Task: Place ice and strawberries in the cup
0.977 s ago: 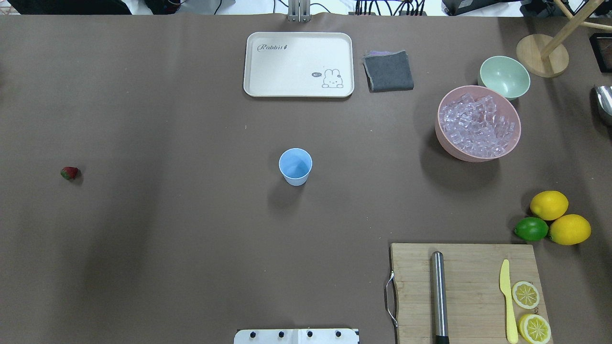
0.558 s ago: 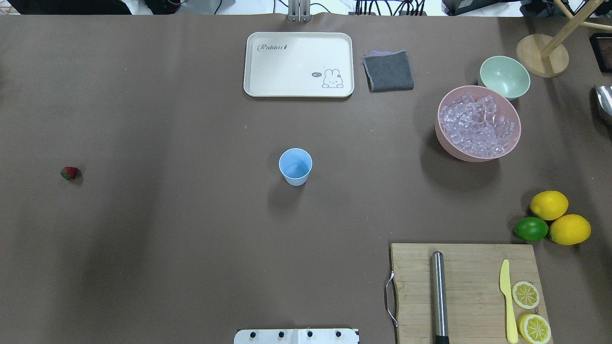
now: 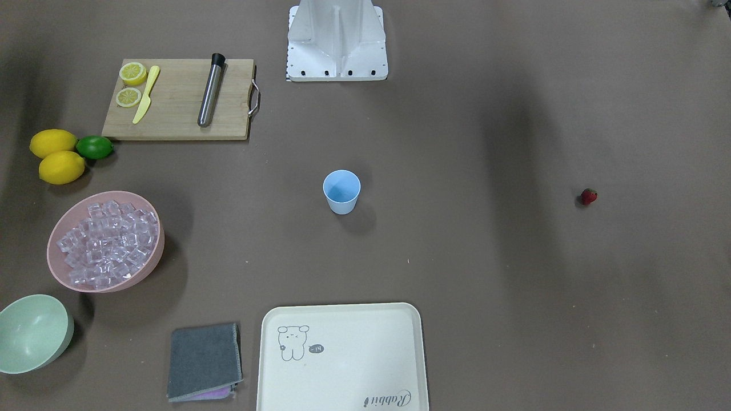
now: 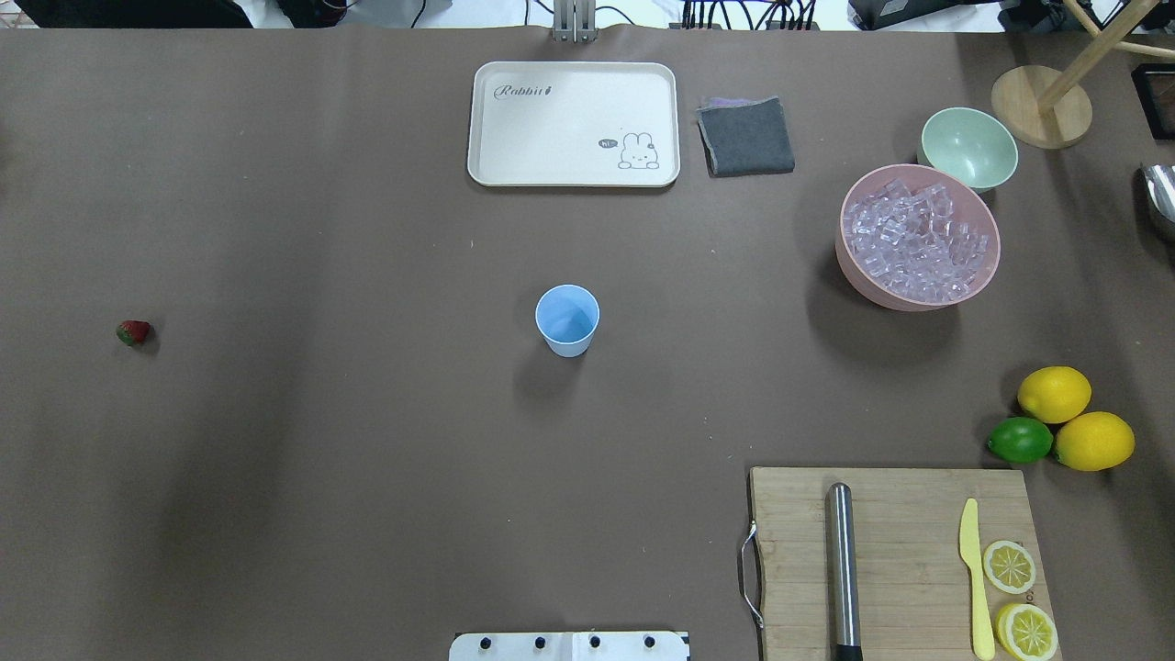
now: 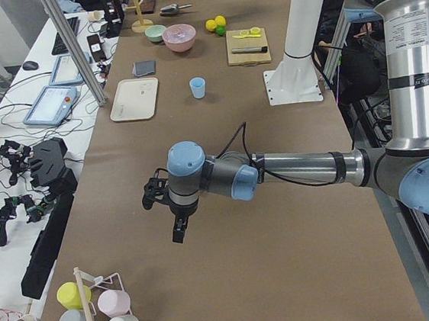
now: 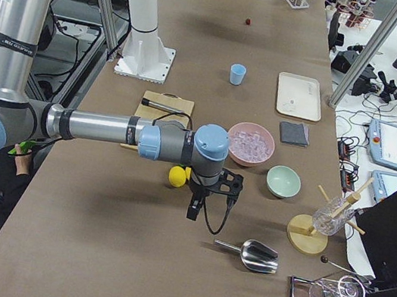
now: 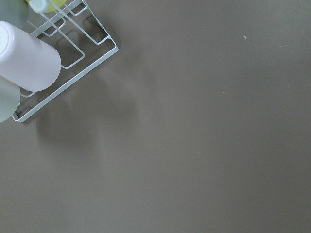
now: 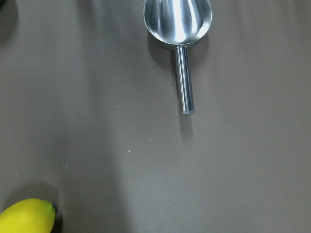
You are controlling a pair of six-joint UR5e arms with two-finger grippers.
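Counting one cup (image 4: 567, 319), one strawberry (image 4: 134, 332), heaped ice (image 4: 918, 243); left tool (image 5: 177, 235), right tool (image 6: 192, 210): both empty.

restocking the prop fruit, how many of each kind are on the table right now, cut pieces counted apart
whole lemons: 2
lime: 1
cut lemon pieces: 2
strawberry: 1
total: 6
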